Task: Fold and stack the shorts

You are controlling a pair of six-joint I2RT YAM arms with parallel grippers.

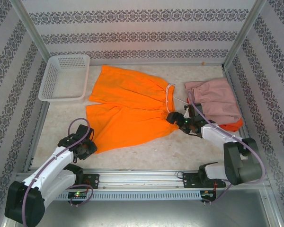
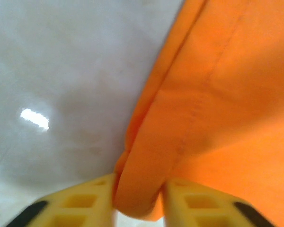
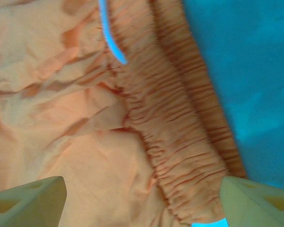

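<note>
I see the orange shorts [image 1: 128, 109] spread flat, bare table [image 1: 180, 152] along their near edge. My left gripper [image 1: 88, 147] pinches the near-left hem [image 2: 151, 156]; right gripper [image 1: 173, 118], low, straddles the waistband [image 3: 180, 123], jaws wide.

A fixed camera high behind the two arm bases looks down over the whole table [image 1: 146, 153], orange shorts [image 1: 128, 111] spread mid-frame. The left wrist camera peers along its yellow fingers [image 2: 75, 205], very close on a hem [image 2: 189, 118] of those shorts at their near left corner. The right wrist camera looks equally close on their gathered waistband [image 3: 180, 142], between its pale fingers [image 3: 28, 203].
</note>
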